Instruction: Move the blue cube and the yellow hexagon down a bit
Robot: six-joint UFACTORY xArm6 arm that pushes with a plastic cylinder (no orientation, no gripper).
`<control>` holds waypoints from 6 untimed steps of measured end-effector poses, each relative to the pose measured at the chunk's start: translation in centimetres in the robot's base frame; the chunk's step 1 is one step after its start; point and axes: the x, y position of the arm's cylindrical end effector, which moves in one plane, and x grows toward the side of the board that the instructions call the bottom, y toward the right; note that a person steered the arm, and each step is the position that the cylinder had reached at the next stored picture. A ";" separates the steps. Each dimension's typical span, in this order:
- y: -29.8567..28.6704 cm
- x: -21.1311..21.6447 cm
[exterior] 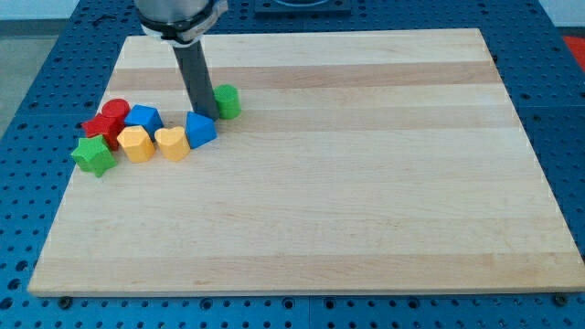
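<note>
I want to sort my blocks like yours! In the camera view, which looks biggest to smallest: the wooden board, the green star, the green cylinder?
1. Wooden board, by far largest.
2. Green star.
3. Green cylinder, though it sits farther up the view, so this is unsure.

All the blocks crowd the tabletop (366, 228) at about 10 o'clock. My tip (203, 115) stands between the green cylinder (227, 100) at its 2 o'clock and the blue triangular block (200, 130) just at its 6 o'clock. At its 8 to 9 o'clock the blue cube (143, 118), yellow hexagon (136, 143), yellow heart (172, 143), red blocks (107, 119) and green star (93, 155) pack tight. From 3 to 6 o'clock the wood lies open.
</note>
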 end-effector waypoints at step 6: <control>-10.6 -0.2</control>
